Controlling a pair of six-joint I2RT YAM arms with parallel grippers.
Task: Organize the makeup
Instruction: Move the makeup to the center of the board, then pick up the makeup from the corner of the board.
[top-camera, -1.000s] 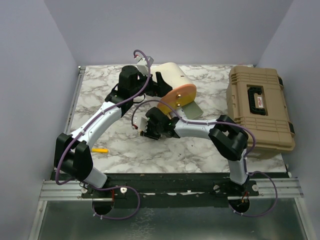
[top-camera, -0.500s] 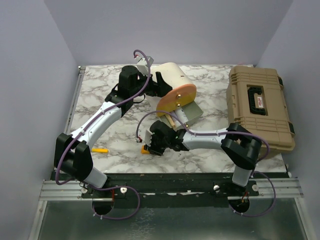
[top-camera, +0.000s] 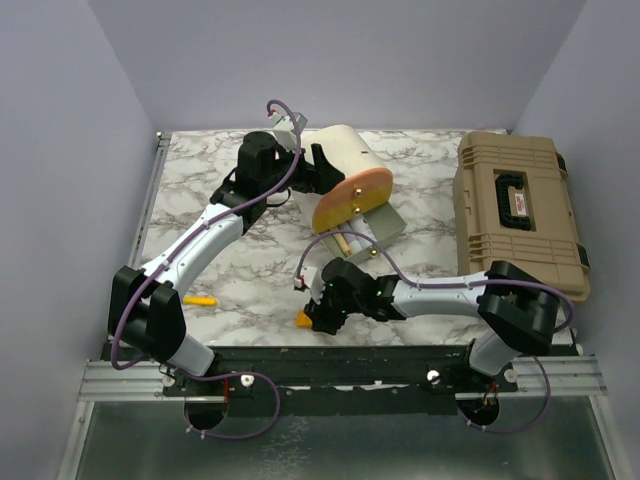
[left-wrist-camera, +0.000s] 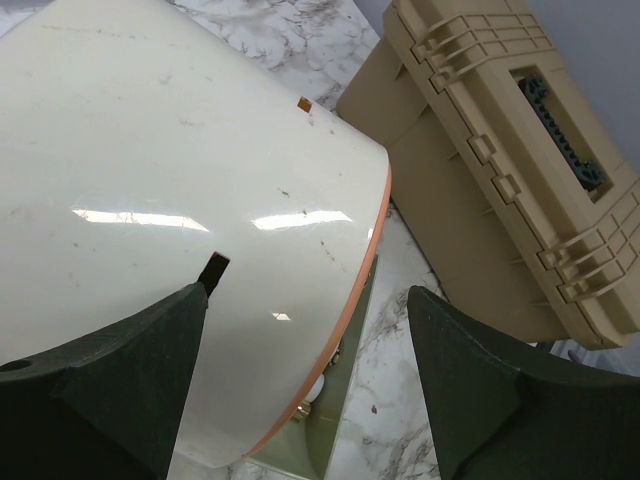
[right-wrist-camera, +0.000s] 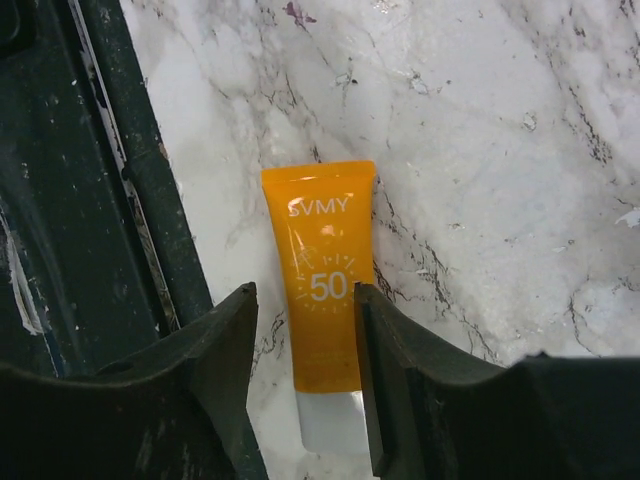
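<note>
The tube is orange with white lettering and a white cap; the table is white marble veined grey. The case is cream with an orange rim, the toolbox tan, the pen yellow.

closed tan toolbox right of cream-and-orange round case; marble table beneath

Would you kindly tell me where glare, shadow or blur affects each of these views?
Left wrist: two bright glare streaks cross the glossy cream case, and the dark left fingers show little detail. Right wrist: the orange tube is sharp, its print legible, while the right fingers are near-black. Top external: even light, faint shadows by the arms, no strong glare.
</note>
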